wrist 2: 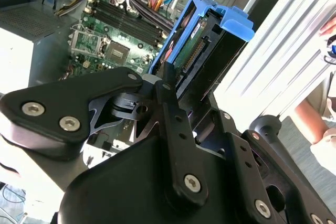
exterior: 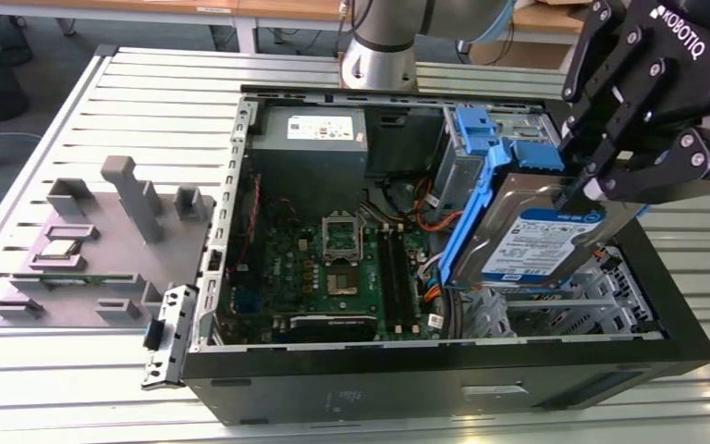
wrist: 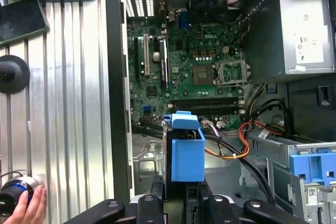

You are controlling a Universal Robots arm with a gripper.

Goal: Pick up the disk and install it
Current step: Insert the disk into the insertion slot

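While tool (exterior: 592, 196) grips disk (exterior: 534, 245), open case (exterior: 454, 393) below

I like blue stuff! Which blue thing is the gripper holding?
The disk, silver with blue rails, in the gripper. The other blue bracket sits inside the case, untouched.

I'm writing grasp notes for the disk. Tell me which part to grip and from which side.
Grip the disk across its thin body, clamping the two flat faces near one short end, coming in from that end. The blue rails along its long edges then stay free, likely for sliding into a bay. The gripper holds it this way, tilted over the open computer case.
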